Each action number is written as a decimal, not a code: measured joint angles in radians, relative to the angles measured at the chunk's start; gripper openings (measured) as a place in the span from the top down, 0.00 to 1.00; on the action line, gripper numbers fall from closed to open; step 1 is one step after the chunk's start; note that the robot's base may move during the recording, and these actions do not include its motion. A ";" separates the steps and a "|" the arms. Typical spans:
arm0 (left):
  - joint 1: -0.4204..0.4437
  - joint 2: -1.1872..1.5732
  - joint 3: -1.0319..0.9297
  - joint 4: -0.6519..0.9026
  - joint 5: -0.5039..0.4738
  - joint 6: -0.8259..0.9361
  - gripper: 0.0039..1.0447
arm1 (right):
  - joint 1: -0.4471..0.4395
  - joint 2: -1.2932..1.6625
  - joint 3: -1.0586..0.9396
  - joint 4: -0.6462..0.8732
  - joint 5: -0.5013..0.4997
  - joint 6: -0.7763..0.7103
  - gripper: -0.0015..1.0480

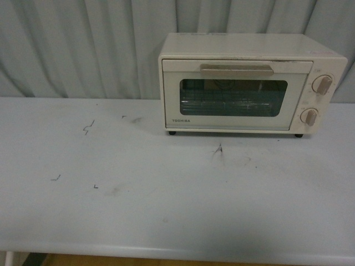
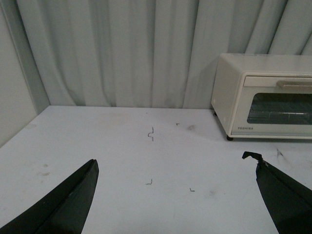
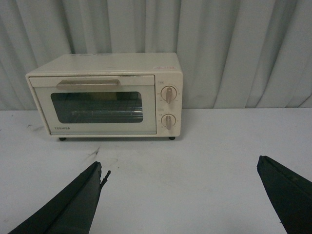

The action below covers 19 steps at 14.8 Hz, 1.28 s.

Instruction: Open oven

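Note:
The cream-white Toshiba oven stands at the back right of the white table, its door shut. The beige bar handle runs above the dark glass window; two round knobs sit at the oven's right. The oven also shows in the left wrist view and in the right wrist view. My left gripper is open and empty over the table, well short of the oven. My right gripper is open and empty, facing the oven's front from a distance. Neither arm shows in the front view.
A pale pleated curtain hangs behind the table. Small dark marks dot the tabletop. The table's front edge runs along the bottom of the front view. A wall borders the table's far left.

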 joint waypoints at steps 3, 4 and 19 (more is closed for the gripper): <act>0.000 0.000 0.000 0.000 0.000 0.000 0.06 | 0.000 0.000 0.000 0.000 0.000 0.000 0.06; 0.000 0.000 0.000 0.000 0.000 0.000 0.06 | 0.000 0.000 0.000 0.000 0.000 0.000 0.06; 0.000 0.000 0.000 0.000 0.000 0.000 0.06 | 0.000 0.000 0.000 0.000 0.000 0.000 0.06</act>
